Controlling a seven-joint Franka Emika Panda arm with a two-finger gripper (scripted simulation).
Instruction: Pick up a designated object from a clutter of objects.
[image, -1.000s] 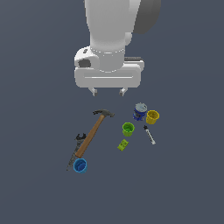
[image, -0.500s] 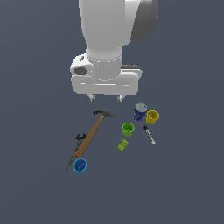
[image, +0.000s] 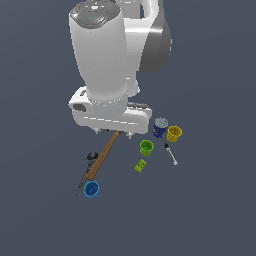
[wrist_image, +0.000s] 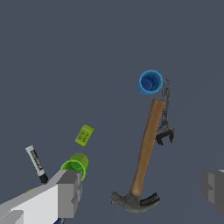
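The gripper (wrist_image: 140, 188) hangs wide open and empty over the hammer (wrist_image: 144, 153); in the exterior view the arm hides the hammer's head. The blue cup (image: 91, 189) stands upright at the handle's end, beside a slim grey tool (wrist_image: 165, 116). The can (image: 159, 127) is in full view beside the arm in the exterior view.

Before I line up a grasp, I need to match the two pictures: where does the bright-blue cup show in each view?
Exterior view: the bright-blue cup sits low and left of centre, at the butt end of the hammer.
Wrist view: the cup is upper right of centre, just past the same handle end.
Shared landmark: the hammer's wooden handle, which points at the cup in both.
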